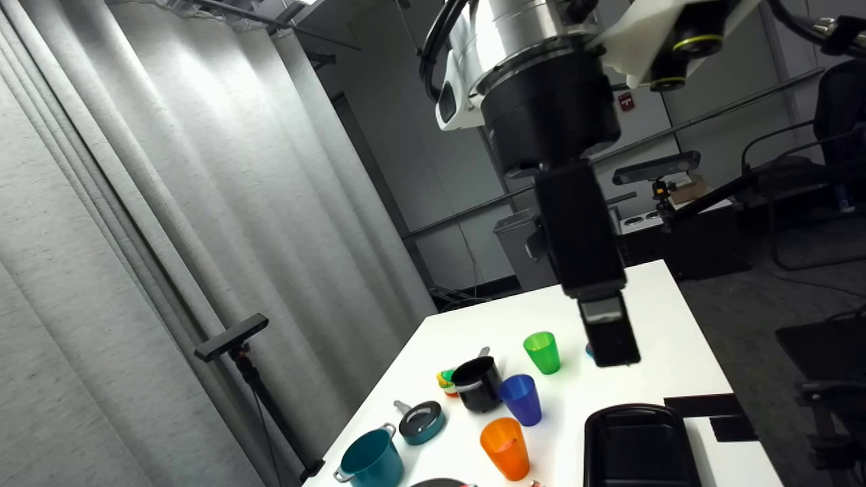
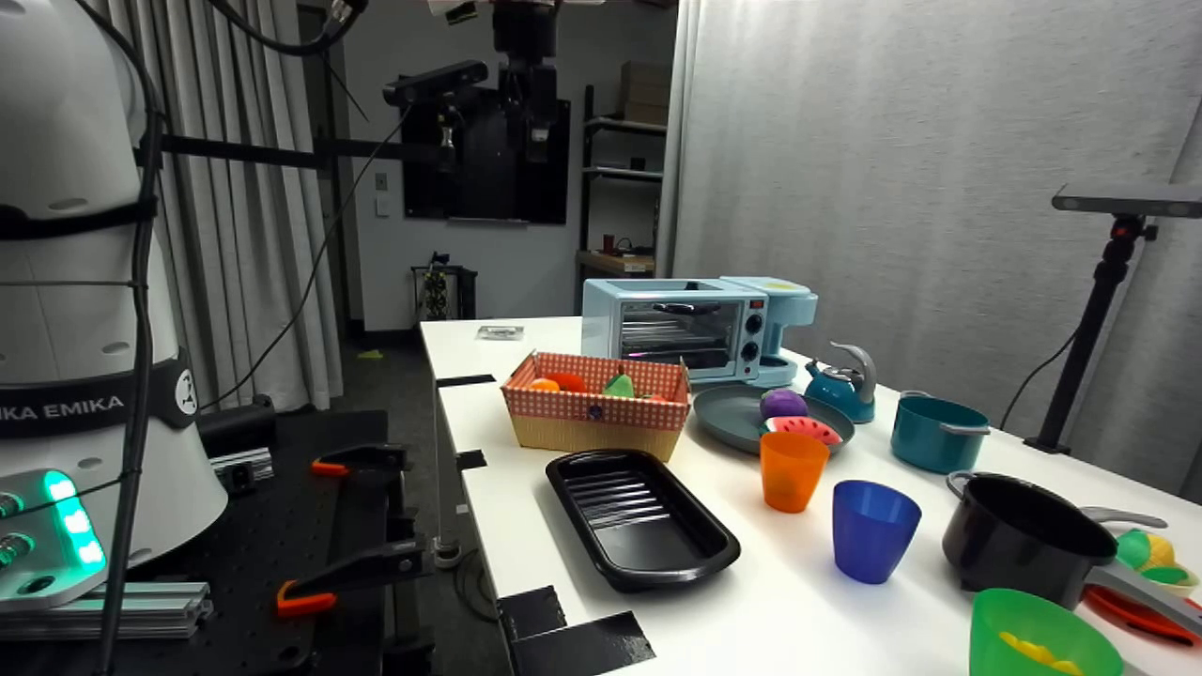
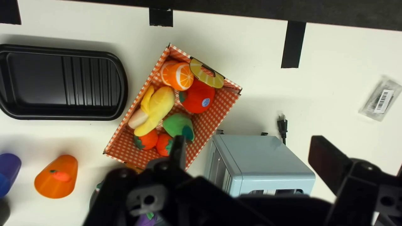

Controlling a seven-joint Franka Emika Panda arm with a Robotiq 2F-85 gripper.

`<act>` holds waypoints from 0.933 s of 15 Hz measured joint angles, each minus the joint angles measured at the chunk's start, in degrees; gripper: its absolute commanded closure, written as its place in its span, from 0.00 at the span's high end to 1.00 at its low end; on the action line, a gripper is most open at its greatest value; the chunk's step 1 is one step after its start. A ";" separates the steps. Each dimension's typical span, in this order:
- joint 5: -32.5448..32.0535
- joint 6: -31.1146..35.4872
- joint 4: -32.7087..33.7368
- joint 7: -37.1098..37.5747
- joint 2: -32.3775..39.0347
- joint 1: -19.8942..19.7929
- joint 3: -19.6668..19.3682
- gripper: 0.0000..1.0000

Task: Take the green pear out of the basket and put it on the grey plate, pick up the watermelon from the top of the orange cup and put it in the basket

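The basket (image 3: 216, 114) is a red-and-white checked box with soft fruit in it; it shows in an exterior view (image 2: 601, 432). The green pear (image 3: 176, 123) lies inside among a banana, tomatoes and oranges. The grey plate (image 2: 728, 413) holds a purple eggplant. The watermelon slice (image 2: 817, 428) appears to rest on the plate's near edge, behind the orange cup's rim. The orange cup (image 2: 791, 474) stands on the table and shows in the wrist view (image 3: 59, 177) with a small orange-red toy in it. My gripper (image 3: 248, 139) is open and empty, high above the table, over the toaster oven.
A black tray (image 2: 648, 526) lies beside the basket. The light-blue toaster oven (image 2: 676, 324) stands behind it. A blue cup (image 2: 873, 530), green cup (image 2: 1038, 638), black pot (image 2: 1024, 545), teal pot (image 2: 939, 432) and kettle (image 2: 840, 390) stand around. A plug (image 3: 282, 125) lies by the oven.
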 measured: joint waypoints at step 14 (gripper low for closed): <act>-2.70 -0.02 -2.28 -2.58 5.90 -0.83 -0.44 1.00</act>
